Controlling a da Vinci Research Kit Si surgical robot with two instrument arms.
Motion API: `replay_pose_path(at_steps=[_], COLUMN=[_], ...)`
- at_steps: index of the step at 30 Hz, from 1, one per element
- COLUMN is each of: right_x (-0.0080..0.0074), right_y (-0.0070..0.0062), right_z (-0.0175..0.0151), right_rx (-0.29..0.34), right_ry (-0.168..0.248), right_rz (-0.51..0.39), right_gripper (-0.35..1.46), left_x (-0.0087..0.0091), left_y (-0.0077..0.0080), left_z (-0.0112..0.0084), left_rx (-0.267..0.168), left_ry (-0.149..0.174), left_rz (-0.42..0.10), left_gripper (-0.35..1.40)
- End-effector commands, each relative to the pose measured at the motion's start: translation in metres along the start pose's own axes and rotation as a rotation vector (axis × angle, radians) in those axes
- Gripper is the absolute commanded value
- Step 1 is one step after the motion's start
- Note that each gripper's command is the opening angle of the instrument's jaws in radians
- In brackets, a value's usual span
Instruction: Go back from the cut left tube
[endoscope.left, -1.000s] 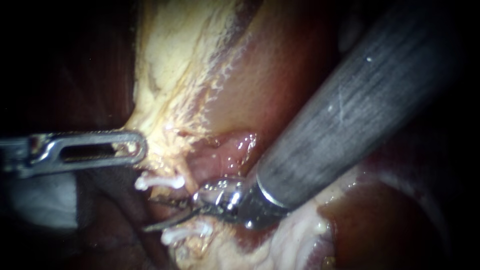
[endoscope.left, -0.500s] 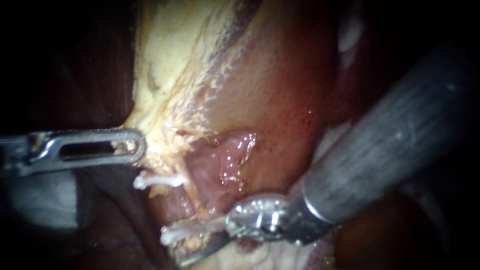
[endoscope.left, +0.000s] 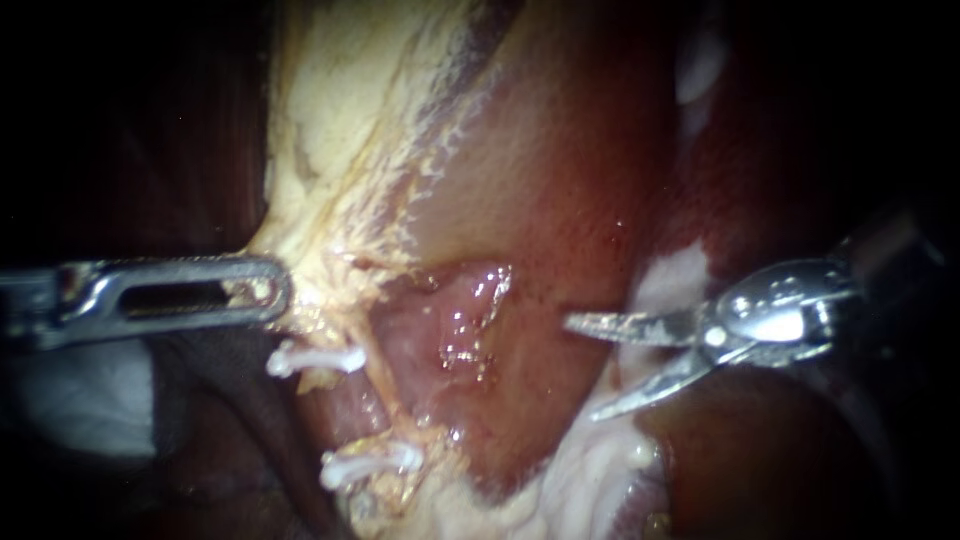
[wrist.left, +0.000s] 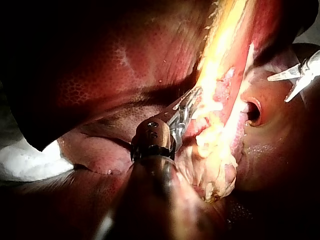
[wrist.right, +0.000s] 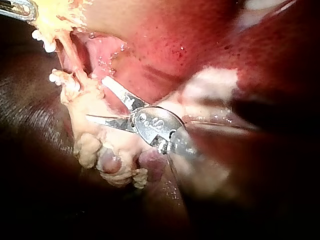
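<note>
Endoscope view: right instrument (endoscope.left: 582, 368), end effector spread and empty, stands well apart from the clipped cut tube (endoscope.left: 372, 385). The left instrument (endoscope.left: 275, 295) pinches fatty tissue (endoscope.left: 330, 200) just beside it, presumably for tension.

— Where are you sitting?
— My left instrument (endoscope.left: 270, 295) is clamping the fatty tissue (endoscope.left: 330, 250) at the left, just above the upper clip (endoscope.left: 315, 360). The lower clip (endoscope.left: 370, 462) is lying below that. My right instrument (endoscope.left: 582, 368) is hanging well right of both.
</note>
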Motion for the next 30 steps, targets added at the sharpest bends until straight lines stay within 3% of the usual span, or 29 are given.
replay_pose_path(at_steps=[1,6,17,22,30], right_x=[0.0001,0.0001,0.0001,0.0001,0.0001], right_y=[0.0002,0.0003,0.0003,0.0003,0.0003], right_z=[-0.0003,-0.0008,-0.0008,-0.0008,-0.0008], right_rx=[-0.002,-0.008,-0.007,-0.008,-0.011], right_ry=[0.002,0.013,0.012,0.015,0.02], right_rz=[-0.004,-0.017,-0.058,-0.064,-0.075], right_gripper=[1.43,1.43,1.43,1.43,1.43], left_x=[0.0,0.0007,0.0026,0.0027,0.0027], left_y=[0.0,0.0,-0.001,-0.0016,-0.0017], left_z=[0.0,0.0015,0.0085,0.0097,0.0099], left_rx=[-0.001,-0.008,0.018,0.025,0.025], left_ry=[-0.001,-0.013,0.0,0.007,0.008], left_rz=[0.0,-0.005,-0.001,0.0,0.001], left_gripper=[-0.35,-0.35,-0.35,-0.35,-0.35])
